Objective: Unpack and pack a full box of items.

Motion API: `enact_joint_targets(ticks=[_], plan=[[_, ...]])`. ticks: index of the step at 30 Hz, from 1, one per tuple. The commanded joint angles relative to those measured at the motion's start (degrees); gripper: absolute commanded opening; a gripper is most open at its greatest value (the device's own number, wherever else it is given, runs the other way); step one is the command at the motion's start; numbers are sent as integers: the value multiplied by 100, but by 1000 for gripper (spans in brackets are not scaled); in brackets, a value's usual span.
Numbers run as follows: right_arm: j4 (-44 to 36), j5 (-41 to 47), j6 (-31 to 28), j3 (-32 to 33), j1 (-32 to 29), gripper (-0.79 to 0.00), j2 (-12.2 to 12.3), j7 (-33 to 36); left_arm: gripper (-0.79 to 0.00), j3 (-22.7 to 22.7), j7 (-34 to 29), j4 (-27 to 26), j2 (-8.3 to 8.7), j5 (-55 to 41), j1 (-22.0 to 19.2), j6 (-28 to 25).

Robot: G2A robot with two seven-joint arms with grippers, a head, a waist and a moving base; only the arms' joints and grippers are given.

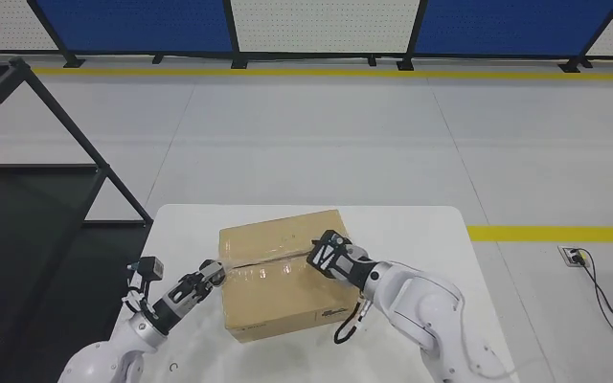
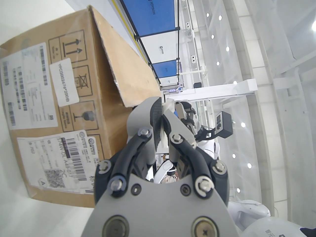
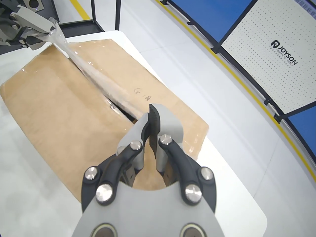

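Brown cardboard box, clear tape partly peeled.

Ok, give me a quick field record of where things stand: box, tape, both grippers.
box: brown cardboard, on the white table, flaps down
tape: clear strip lifted off the top seam, stretched taut
left gripper: shut on tape, at the box's end
right gripper: shut, over the box top by the seam's other end
unpacking: begun
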Motion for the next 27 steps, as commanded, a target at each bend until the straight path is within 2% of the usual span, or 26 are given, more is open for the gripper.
enact_joint_targets(ticks=[1, 7, 16, 21, 27], plan=[[22, 11, 3, -1, -1, -785, 1, 82, -785, 1, -14, 17, 3, 10, 11, 21], [162, 157, 158, -34, 110, -785, -24, 405, -785, 15, -47, 33, 6, -1, 12, 61], [251, 188, 256, -163, 213, -785, -57, 408, -785, 79, -81, 65, 9, 44, -21, 135], [154, 152, 257, -180, 185, -785, -61, 111, -785, 94, -90, 87, 11, 48, -29, 149], [310, 145, 214, -291, 270, -785, -81, 395, -785, 99, -92, 91, 14, 41, -29, 143]])
